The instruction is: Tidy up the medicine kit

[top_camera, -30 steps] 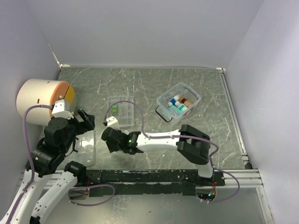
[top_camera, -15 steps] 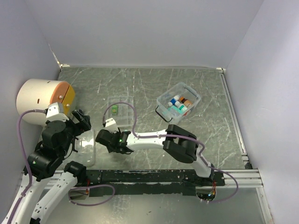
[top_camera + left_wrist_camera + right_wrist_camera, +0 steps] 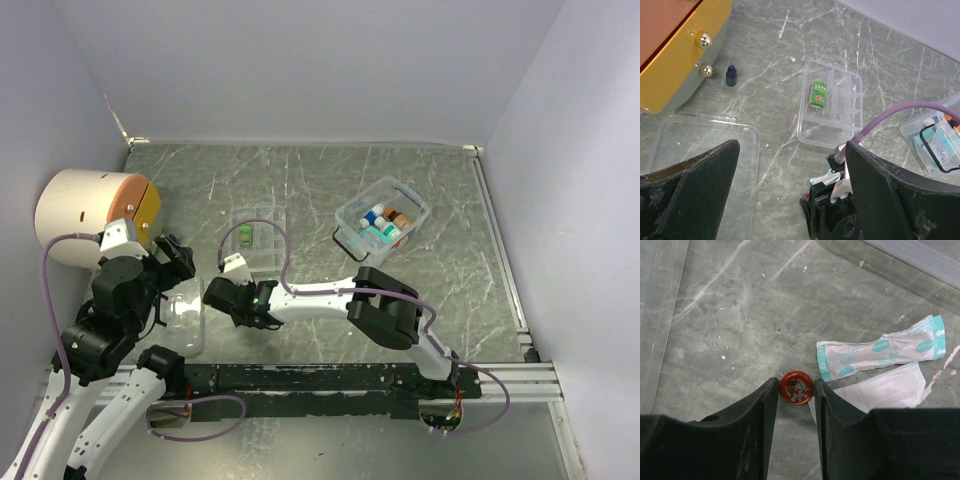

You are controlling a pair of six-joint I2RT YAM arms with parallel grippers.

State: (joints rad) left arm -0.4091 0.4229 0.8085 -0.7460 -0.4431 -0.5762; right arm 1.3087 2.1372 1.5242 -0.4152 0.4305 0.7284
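Note:
A small round red tin point(image 3: 796, 387) lies on the table between the fingers of my right gripper point(image 3: 796, 390), and both fingers touch its sides. In the top view that gripper point(image 3: 220, 296) is low at the front left. The medicine kit's clear case point(image 3: 383, 220) with its black handle sits at the back right, with small bottles inside. Its divided tray point(image 3: 832, 107) lies apart and holds a green box point(image 3: 819, 94). The clear lid point(image 3: 700, 165) lies flat at the front left. My left gripper point(image 3: 790, 200) hangs wide open above the lid's edge, holding nothing.
Two sachets lie beside the tin: a teal-printed one point(image 3: 880, 352) and a plain white one point(image 3: 880, 390). A small dark blue bottle point(image 3: 731, 75) stands near the big white-and-orange cylinder point(image 3: 92, 215) at the far left. The right arm's purple cable point(image 3: 285, 265) loops over the tray.
My right gripper has come down to the tin and its jaws have narrowed onto it. The left arm has shifted slightly and stays open.

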